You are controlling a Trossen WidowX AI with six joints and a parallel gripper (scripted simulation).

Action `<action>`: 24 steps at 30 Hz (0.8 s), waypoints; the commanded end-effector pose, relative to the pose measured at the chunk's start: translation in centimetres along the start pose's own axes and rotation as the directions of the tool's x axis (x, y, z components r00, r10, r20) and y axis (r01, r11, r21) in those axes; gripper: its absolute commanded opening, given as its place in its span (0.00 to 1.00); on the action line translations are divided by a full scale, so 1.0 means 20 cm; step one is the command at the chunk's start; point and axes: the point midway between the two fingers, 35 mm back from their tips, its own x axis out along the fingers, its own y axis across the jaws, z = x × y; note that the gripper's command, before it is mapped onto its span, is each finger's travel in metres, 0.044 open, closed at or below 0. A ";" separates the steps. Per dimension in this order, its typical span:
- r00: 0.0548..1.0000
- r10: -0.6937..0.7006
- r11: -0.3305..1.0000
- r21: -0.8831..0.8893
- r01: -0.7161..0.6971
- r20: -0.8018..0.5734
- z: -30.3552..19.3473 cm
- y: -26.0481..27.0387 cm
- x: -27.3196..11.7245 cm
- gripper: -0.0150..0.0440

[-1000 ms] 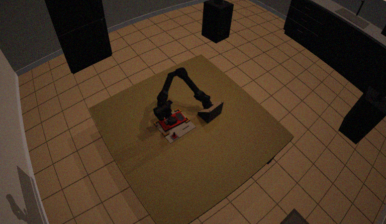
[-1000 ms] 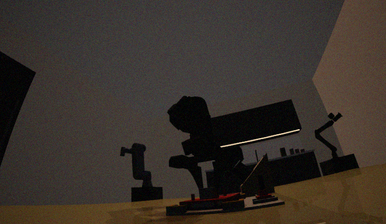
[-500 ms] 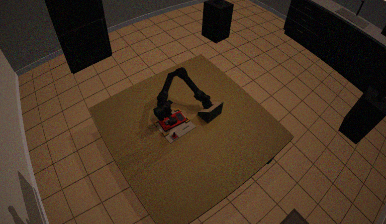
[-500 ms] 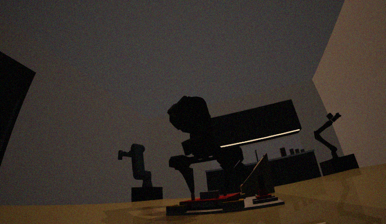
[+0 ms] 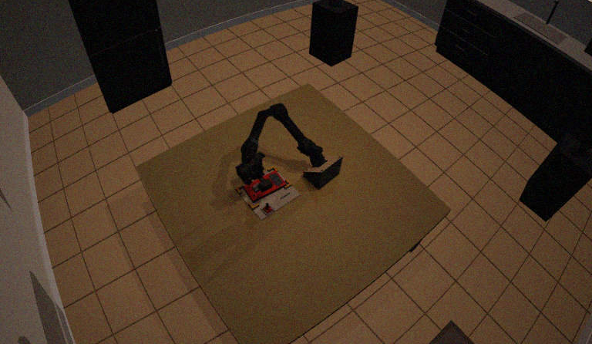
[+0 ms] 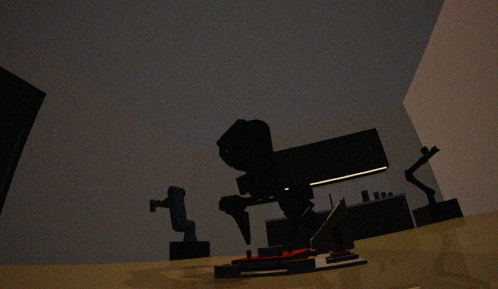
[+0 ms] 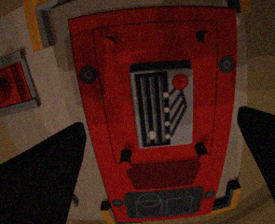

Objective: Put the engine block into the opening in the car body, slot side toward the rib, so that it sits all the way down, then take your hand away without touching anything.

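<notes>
The engine block (image 7: 162,109) (image 6: 270,251) (image 5: 264,184), grey with dark slots on its top, sits upright in the middle of the red car body (image 7: 118,93) (image 6: 253,260) (image 5: 257,193). Its top stands above the body's surface in the exterior view and its side shows in the wrist view. Whether it is seated fully, and the rib inside the opening, cannot be seen. The slots lie on the block's left half in the wrist view. My gripper (image 7: 163,122) is open and empty, one finger on each side, well apart from the block. One fingertip shows above the body in the exterior view.
The body lies on a pale board (image 5: 287,197) between yellow-and-black corner brackets (image 7: 32,23) (image 7: 237,196). A red piece with a black knob (image 7: 11,86) (image 5: 267,208) stands in a grey holder beside it. A dark slanted panel (image 5: 327,174) (image 6: 334,227) stands near the arm's base.
</notes>
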 end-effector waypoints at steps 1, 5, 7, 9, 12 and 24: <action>1.000 -0.003 1.000 0.008 0.003 0.006 0.01 -0.01 -0.02 1.00; 1.000 -0.003 1.000 0.008 0.003 0.006 0.01 -0.01 -0.02 0.87; 1.000 -0.003 1.000 0.008 0.003 0.006 0.01 -0.01 -0.02 0.78; 1.000 -0.003 1.000 0.008 0.003 0.006 0.01 -0.01 -0.02 0.69; 1.000 -0.003 1.000 0.008 0.003 0.006 0.01 -0.01 -0.02 0.56; 1.000 -0.003 1.000 0.008 0.003 0.006 0.01 -0.01 -0.02 0.25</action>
